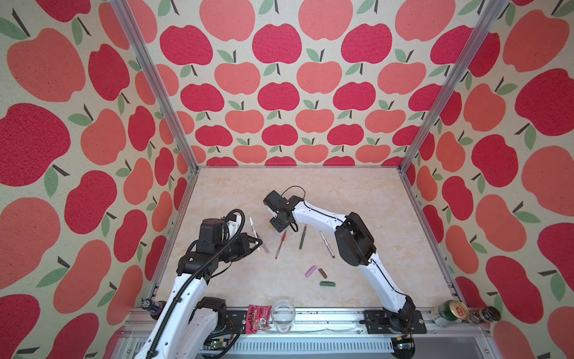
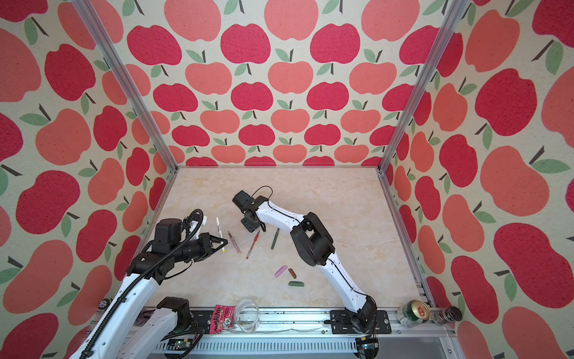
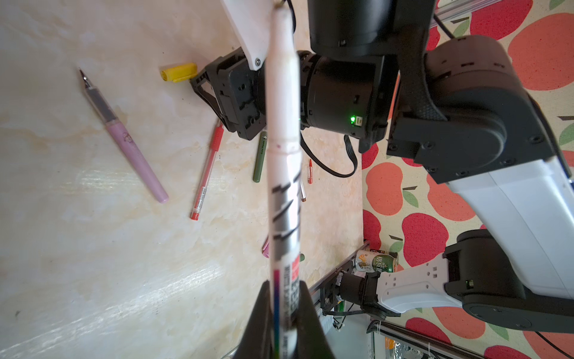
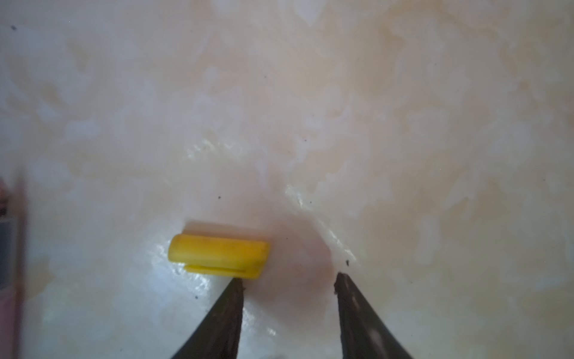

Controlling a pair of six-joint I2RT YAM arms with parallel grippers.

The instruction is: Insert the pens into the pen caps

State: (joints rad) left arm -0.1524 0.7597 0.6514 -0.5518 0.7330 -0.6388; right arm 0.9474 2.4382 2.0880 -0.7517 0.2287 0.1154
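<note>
Yellow cap (image 4: 217, 255) lies flat on the marbled desk (image 4: 403, 124), and the right hand (image 4: 289, 279) points down beside it with fingers spread, the cap lying outside their gap, just beside one fingertip (image 4: 231, 298). Near that cap, the left hand (image 3: 284, 284) is pressed together on a white-barrelled pen (image 3: 284, 155), holding it off the desk. Lilac-pink pen (image 3: 124, 140), red pen (image 3: 206, 177) and dark green pen (image 3: 260, 158) lie flat close by the cap, while the pink cap (image 1: 310, 271), brown cap (image 1: 323, 273) and dark green cap (image 1: 328, 283) sit farther from it.
</note>
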